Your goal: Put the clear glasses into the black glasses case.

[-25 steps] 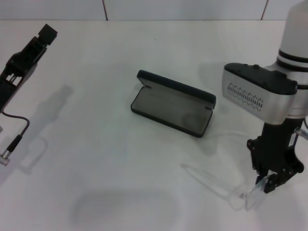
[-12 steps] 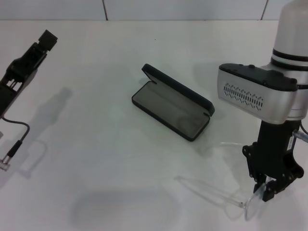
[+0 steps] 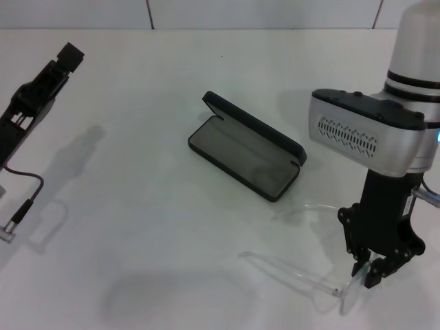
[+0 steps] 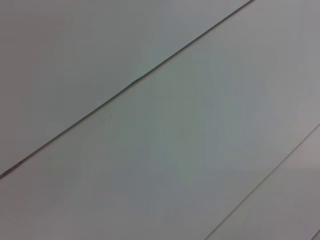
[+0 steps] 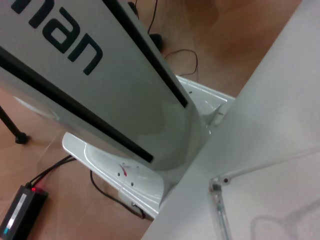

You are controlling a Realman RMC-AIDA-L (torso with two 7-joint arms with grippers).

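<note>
Clear plastic catches the light low on the right of the white table point(image 3: 151, 172): the clear glasses point(image 3: 302, 273) sit there with both arms unfolded, one arm stretching out toward the middle of the table, the other reaching up toward the case. The right gripper point(image 3: 366, 273) is down on them, its black fingers point(image 3: 375, 270) pinched together on the lens at the glasses' right end, the rest of the frame trailing away to the left. From the right wrist view, a hinge and one clear arm point(image 5: 220, 210) show against the tabletop, close to the table's edge, with the robot's pale body and wooden floor beyond.

Up the table and to the left of that grip lies the black glasses case point(image 3: 246, 155), open, lid standing up along its far side, grey lining facing up, set at a slant. Glasses and case are near each other but not touching.

Far over on the left, the left gripper point(image 3: 67, 56) hangs raised above the table's left edge, well apart from everything; whether its fingers are parted, I cannot tell. A thin black cable point(image 3: 24, 192) loops below it.
</note>
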